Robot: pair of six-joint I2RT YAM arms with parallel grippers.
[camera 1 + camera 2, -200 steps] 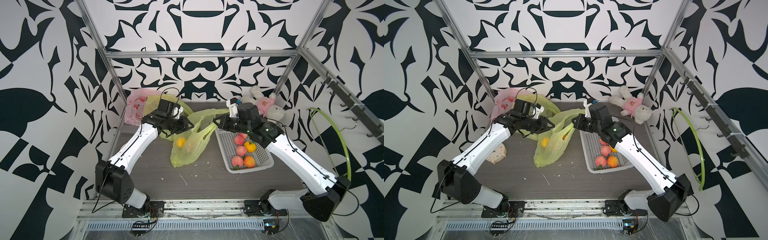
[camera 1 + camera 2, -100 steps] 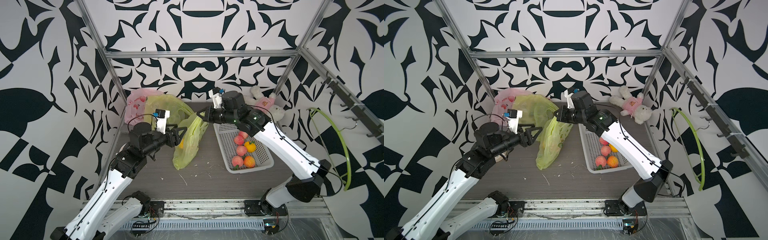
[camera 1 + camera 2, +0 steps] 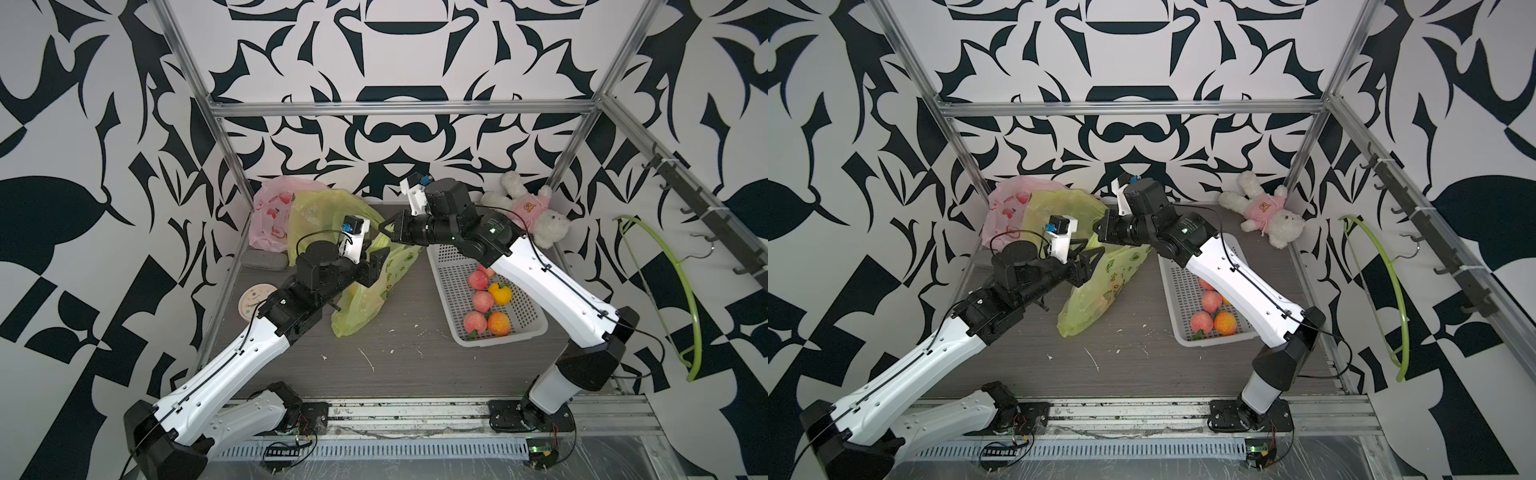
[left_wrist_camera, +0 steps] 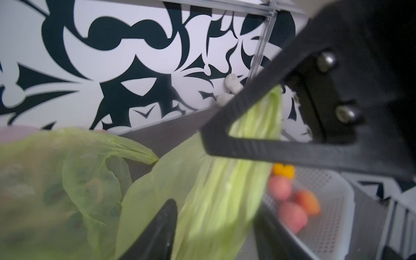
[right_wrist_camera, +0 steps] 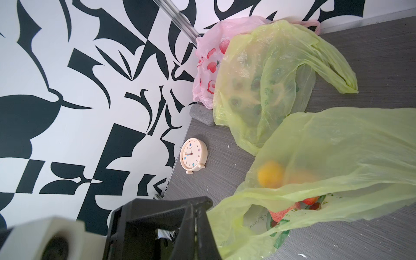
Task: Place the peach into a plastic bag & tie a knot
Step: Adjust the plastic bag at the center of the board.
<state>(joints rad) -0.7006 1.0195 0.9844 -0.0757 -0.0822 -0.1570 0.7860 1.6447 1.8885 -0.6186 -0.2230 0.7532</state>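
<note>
Green-yellow film of the plastic bag (image 3: 365,299) is thin, limp, slippery; the peach (image 5: 270,173) sags low inside (a light load); right gripper (image 3: 385,228) pinches one gathered handle; left gripper (image 3: 376,266) has its jaws apart around that strand; grasp bunched handles, not the belly.

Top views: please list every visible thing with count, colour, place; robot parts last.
held bag: one, green, centre, orange-yellow fruit inside
second bag: one, green, rear left
pink bag: one, rear left corner
basket: one, white, right of centre
peaches: at least three, pink, in basket
orange fruit: one, in basket
yellow fruit: one, in basket
clock: one, cream, left edge
grey block: one, by pink bag
plush toy: one, white-pink, rear right
hanger: one, green, right wall
left gripper: open, at held bag
right gripper: shut on held bag
</note>
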